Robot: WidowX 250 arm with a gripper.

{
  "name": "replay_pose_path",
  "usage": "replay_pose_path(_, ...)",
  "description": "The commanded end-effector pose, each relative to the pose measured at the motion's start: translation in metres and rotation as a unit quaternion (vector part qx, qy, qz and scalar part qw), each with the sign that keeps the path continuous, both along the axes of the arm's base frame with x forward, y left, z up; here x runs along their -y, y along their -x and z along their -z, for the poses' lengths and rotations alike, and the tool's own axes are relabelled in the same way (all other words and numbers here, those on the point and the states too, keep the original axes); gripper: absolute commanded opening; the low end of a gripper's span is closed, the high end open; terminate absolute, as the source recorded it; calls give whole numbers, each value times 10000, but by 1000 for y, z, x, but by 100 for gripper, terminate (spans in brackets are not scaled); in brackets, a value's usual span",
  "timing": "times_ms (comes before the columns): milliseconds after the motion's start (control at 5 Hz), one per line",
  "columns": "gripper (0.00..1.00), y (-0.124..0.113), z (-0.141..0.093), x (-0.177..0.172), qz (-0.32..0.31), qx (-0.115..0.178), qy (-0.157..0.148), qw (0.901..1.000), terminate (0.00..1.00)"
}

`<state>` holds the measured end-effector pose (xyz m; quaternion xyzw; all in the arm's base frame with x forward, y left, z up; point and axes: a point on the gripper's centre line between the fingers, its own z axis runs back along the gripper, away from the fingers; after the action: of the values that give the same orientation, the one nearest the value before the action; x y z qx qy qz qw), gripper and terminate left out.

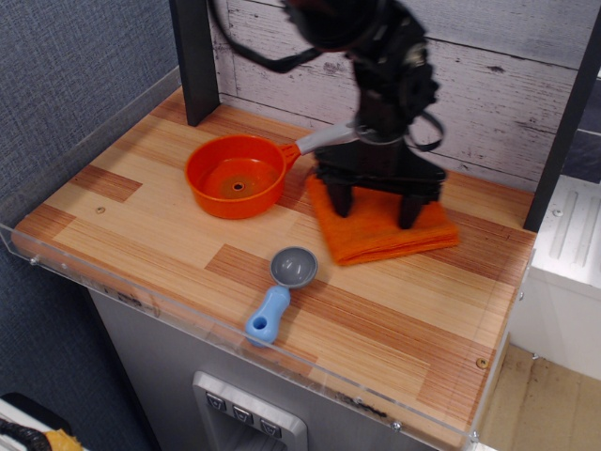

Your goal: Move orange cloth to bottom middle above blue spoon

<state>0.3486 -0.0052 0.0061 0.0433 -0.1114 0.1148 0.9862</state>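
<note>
The orange cloth lies flat on the wooden tabletop, right of centre, its front left corner near the bowl of the blue spoon. The spoon lies near the front edge with its grey bowl pointing back and its light-blue handle toward the front. My gripper stands straight down over the back half of the cloth. Its two black fingers are spread wide apart, with their tips on the cloth. The arm is blurred with motion.
An orange pan with a grey handle sits left of the cloth at the back. A black post stands at the back left. A clear plastic rim runs along the table's front edge. A plank wall is behind.
</note>
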Motion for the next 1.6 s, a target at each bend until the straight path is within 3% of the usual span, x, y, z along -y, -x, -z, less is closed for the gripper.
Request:
replay_pose_path(0, 100, 52, 16, -40, -565, -346, 31, 9978, 0)
replay_pose_path(400, 100, 91, 22, -73, -1160, -664, -53, 9910, 0)
replay_pose_path(800, 100, 101, 24, -85, -1358, -734, -91, 9880, 0)
replay_pose_path(1200, 100, 91, 15, -76, -1223, -511, 11, 9912, 0)
replay_pose_path(1400, 100, 83, 0, -68, -1092, -261, 73, 9936, 0)
